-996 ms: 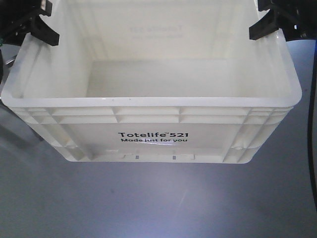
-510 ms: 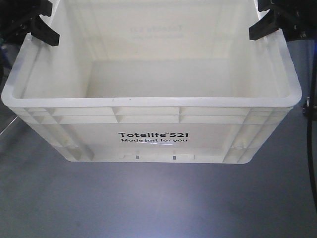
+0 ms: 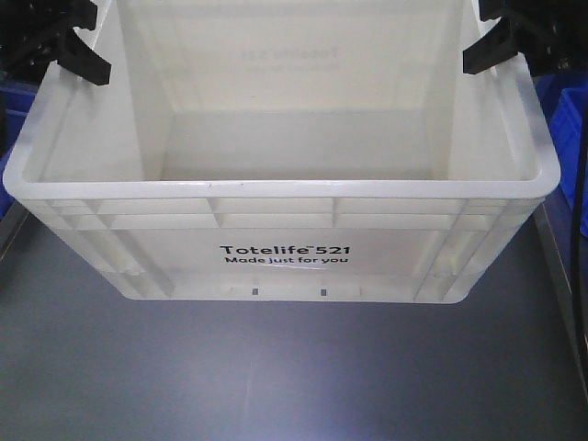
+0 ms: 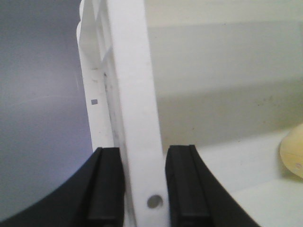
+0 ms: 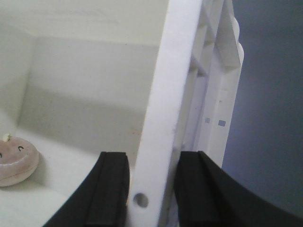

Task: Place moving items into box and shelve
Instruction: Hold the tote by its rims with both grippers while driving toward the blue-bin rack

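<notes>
Box (image 3: pixel 276 188) rim between left, right jaws

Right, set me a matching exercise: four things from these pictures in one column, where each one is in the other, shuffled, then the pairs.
Things:
1. black left pincer
2. pinkish-brown round plush toy with a stitched face
3. yellow round plush toy
4. blue plastic bins

Places:
A. inside the large white plastic crate, cut off at the left wrist view's edge
B. outside the crate, at the front view's edges
C. shut on the crate's side wall
D. on the crate floor, in the right wrist view

Pairs: 1-C, 2-D, 3-A, 4-B.
</notes>
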`<state>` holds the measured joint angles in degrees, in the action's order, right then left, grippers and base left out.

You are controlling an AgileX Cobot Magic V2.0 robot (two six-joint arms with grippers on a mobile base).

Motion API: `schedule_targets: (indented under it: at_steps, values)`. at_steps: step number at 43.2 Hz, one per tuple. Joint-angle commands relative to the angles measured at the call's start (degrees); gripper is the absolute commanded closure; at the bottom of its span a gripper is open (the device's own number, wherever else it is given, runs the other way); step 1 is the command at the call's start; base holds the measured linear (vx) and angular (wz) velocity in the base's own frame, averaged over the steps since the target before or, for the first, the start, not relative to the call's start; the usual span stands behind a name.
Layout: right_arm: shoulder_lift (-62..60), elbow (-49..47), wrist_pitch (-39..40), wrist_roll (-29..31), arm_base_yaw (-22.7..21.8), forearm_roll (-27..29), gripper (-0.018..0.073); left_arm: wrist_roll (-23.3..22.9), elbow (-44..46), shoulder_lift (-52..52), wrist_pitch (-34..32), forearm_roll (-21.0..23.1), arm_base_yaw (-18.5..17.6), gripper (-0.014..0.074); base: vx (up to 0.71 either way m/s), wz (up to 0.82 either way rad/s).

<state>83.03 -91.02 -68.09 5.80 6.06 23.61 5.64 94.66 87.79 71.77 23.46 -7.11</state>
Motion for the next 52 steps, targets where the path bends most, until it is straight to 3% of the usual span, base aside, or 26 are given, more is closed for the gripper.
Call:
schedule_targets:
  at_steps: [1, 52]
  values:
    - [-2.5, -2.5, 5.2, 1.2, 1.5, 16.5, 0.0559, -0.1, 2.9, -3.3, -4.1, 18.1, -2.2, 0.0600, 0.37, -0.26]
    - [-2.5, -2.5, 5.2, 1.2, 1.5, 16.5, 0.0559, -0.1, 2.9, -3.3, -4.1, 18.1, -2.2, 0.0600, 0.43, -0.15]
